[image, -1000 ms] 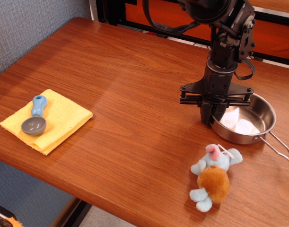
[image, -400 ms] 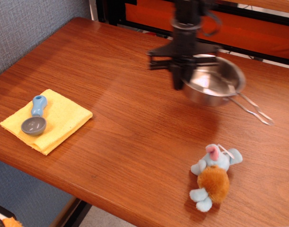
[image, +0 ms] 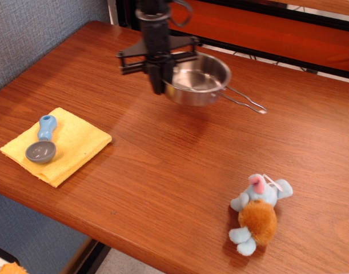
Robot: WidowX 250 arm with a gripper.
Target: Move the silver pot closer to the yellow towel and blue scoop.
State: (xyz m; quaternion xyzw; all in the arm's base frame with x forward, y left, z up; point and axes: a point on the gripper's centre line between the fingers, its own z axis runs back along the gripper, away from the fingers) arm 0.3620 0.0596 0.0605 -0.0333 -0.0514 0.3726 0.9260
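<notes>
Table (image: 163,171), then silver pot (image: 198,80) lifted well right of yellow towel (image: 71,142), pinched at its left rim by gripper (image: 158,87) clamped on it, blue scoop (image: 43,142) lying on towel; thin rim grip could slip, dropping pot short of towel.

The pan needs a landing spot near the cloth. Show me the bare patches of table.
Bare wood lies between the yellow towel and the plush toy, and below the silver pot held in the hand. The blue scoop fills the towel; the table's left corner is crowded.
</notes>
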